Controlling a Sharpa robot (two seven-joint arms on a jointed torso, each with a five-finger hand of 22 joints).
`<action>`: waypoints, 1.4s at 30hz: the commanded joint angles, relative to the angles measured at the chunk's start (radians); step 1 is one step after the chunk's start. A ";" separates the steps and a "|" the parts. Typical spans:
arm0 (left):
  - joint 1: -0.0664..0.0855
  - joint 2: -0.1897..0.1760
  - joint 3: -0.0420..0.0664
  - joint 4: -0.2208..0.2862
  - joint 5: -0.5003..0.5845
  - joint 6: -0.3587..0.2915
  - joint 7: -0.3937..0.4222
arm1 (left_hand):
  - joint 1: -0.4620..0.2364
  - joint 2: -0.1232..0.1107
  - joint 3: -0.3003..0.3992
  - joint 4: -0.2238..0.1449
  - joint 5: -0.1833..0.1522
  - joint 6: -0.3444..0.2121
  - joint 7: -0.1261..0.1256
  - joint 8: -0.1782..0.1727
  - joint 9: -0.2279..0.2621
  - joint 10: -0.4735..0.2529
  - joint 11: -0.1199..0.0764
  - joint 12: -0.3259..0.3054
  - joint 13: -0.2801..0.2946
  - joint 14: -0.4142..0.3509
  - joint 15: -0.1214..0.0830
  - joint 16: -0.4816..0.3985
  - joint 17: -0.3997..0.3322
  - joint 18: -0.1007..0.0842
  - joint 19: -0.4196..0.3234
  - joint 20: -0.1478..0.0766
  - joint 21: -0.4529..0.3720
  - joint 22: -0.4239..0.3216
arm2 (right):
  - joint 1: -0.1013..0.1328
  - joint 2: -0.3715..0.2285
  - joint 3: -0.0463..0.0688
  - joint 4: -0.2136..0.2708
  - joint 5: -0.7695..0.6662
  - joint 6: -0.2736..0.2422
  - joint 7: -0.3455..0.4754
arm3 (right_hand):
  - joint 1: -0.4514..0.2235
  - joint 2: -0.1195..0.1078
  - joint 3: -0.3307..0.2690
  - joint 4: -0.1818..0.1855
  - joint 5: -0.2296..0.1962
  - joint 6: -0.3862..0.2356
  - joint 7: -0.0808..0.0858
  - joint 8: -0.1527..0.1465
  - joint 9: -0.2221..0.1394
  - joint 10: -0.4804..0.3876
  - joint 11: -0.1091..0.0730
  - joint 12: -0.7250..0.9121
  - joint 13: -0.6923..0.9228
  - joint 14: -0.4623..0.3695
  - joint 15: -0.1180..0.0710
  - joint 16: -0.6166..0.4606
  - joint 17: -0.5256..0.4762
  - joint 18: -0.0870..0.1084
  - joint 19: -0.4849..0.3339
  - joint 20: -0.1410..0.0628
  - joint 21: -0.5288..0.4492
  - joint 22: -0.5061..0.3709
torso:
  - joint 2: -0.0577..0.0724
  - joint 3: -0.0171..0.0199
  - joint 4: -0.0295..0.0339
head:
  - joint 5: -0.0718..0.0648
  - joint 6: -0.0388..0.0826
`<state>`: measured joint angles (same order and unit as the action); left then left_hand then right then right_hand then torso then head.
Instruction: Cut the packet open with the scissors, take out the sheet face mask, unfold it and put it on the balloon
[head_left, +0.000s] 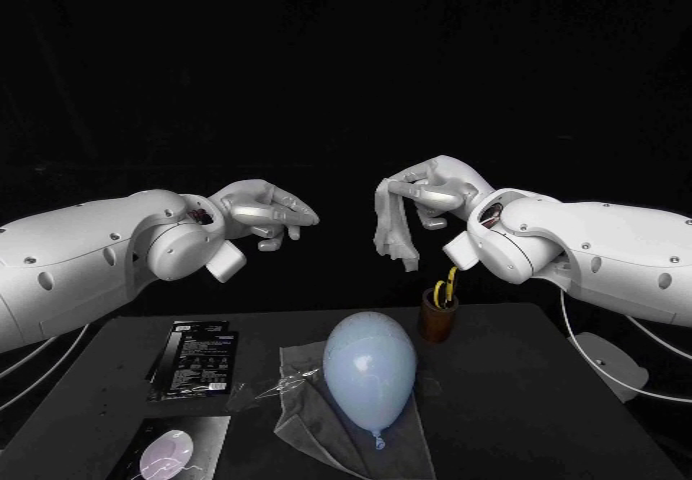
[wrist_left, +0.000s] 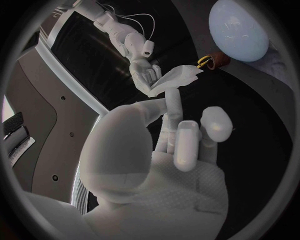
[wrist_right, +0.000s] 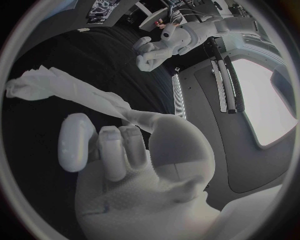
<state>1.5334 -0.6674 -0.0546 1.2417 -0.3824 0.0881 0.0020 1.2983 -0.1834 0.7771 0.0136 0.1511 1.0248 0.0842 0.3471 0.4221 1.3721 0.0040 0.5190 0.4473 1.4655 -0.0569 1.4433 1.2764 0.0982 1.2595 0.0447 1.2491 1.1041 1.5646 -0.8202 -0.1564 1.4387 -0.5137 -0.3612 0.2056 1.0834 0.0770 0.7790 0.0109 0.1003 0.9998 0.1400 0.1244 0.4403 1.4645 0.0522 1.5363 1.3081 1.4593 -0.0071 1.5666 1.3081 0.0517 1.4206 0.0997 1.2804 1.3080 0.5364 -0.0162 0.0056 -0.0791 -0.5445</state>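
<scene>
My right hand (head_left: 440, 190) is raised above the table and pinches the white sheet mask (head_left: 392, 230), which hangs down still folded in a narrow strip. The same mask (wrist_right: 56, 87) stretches away from the fingers of my right hand (wrist_right: 125, 150). My left hand (head_left: 263, 215) hovers at the same height a short way from the mask, with fingers loosely curled and nothing in them. From my left hand (wrist_left: 169, 145) I see the mask (wrist_left: 178, 77) in the right hand (wrist_left: 144, 70). The pale blue balloon (head_left: 371, 368) lies on the table below.
The balloon rests on a grey cloth. A black packet (head_left: 195, 360) lies flat to its left. A brown cup (head_left: 438, 315) behind the balloon holds the yellow-handled scissors (head_left: 447, 285). A flat packet with a pale oval printed on it lies at the front left.
</scene>
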 joint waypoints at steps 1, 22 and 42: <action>0.003 0.003 0.001 -0.004 -0.017 0.022 0.004 | 0.001 0.011 0.005 0.000 0.003 0.009 0.001 0.003 0.160 0.004 -0.005 0.005 0.001 0.037 -0.005 0.007 0.001 0.011 0.003 -0.005 0.006 0.002 | 0.002 0.002 0.001 -0.004 -0.046 0.048 0.010 | 0.008 -0.001 0.001 0.002 -0.005 0.006 0.000 0.005 0.001 0.095 0.005 0.007 0.249 0.111 -0.001 0.004 0.263 0.009 0.006 0.000 0.006 0.183 | 0.001 -0.0002 -0.0002 | 0.000 0.001; -0.044 0.009 -0.041 0.062 0.013 -0.234 0.171 | 0.018 -0.066 -0.223 0.100 -0.031 -0.110 0.085 -0.076 0.088 -0.301 0.105 -0.201 -0.164 -0.549 0.126 -0.671 -0.782 0.064 -0.479 0.149 -0.644 -0.566 | 0.003 0.019 0.001 0.038 -0.048 -0.026 0.006 | 0.009 -0.002 -0.001 0.004 -0.008 0.006 0.000 0.005 0.001 0.096 0.005 0.009 0.250 0.111 -0.001 0.004 0.263 0.009 0.007 0.000 0.007 0.183 | 0.002 -0.0005 0.0004 | -0.007 0.007; -0.200 0.061 -0.046 0.045 0.012 -0.354 0.257 | 0.159 -0.034 -0.527 0.206 -0.101 -0.174 0.091 -0.158 -0.065 -0.363 0.175 -0.377 -0.382 -0.623 0.214 -1.152 -1.004 0.049 -0.494 0.245 -1.134 -0.940 | 0.002 0.041 0.001 0.071 -0.033 -0.061 0.012 | 0.009 -0.002 -0.001 0.004 -0.008 0.007 0.000 0.005 0.001 0.096 0.005 0.007 0.249 0.111 -0.001 0.004 0.263 0.009 0.007 0.000 0.007 0.183 | 0.003 0.0001 0.0009 | -0.014 -0.001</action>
<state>1.3343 -0.6099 -0.1024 1.2806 -0.3789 -0.2328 0.2267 1.4500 -0.2136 0.2464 0.2208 0.0541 0.8483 0.1684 0.1931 0.3562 1.0130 0.1805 0.1451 0.0663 0.8419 0.1514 0.2890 0.2715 0.1540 0.7703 0.2881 0.1138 0.1632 1.5665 -0.7813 -0.1567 1.5086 -0.5500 -0.4128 0.2060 1.0833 0.0769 0.7780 0.0099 0.0979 1.0012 0.1426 0.1241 0.4407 1.4645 0.0522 1.5404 1.3073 1.4592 -0.0069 1.5659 1.3081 0.0516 1.4196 0.1004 1.2835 1.3074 0.5401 -0.0168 0.0053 -0.0942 -0.5435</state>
